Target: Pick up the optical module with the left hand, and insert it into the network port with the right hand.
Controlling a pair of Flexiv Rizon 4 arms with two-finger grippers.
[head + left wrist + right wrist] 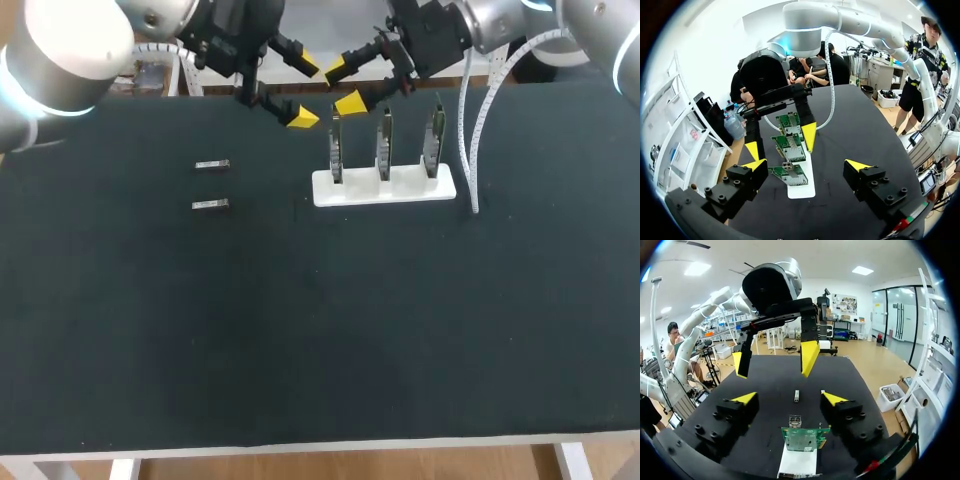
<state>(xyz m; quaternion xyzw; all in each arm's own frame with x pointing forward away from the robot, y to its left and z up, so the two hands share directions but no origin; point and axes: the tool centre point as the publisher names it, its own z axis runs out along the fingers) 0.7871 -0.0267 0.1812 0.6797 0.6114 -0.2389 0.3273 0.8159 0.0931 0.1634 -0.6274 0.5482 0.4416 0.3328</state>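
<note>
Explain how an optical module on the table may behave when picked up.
The optical module looks like a small, boxy metal bar: probably stiff and light. Lying flat on the table, it should not roll. Its shiny sides might slip in a loose grip.

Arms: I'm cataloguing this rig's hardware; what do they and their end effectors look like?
The left arm and right arm are rounded silver-grey tubes with blue joint rings. The left end effector and right end effector are black with yellow wedge tips. A white ribbed cable hangs from the right arm.
</note>
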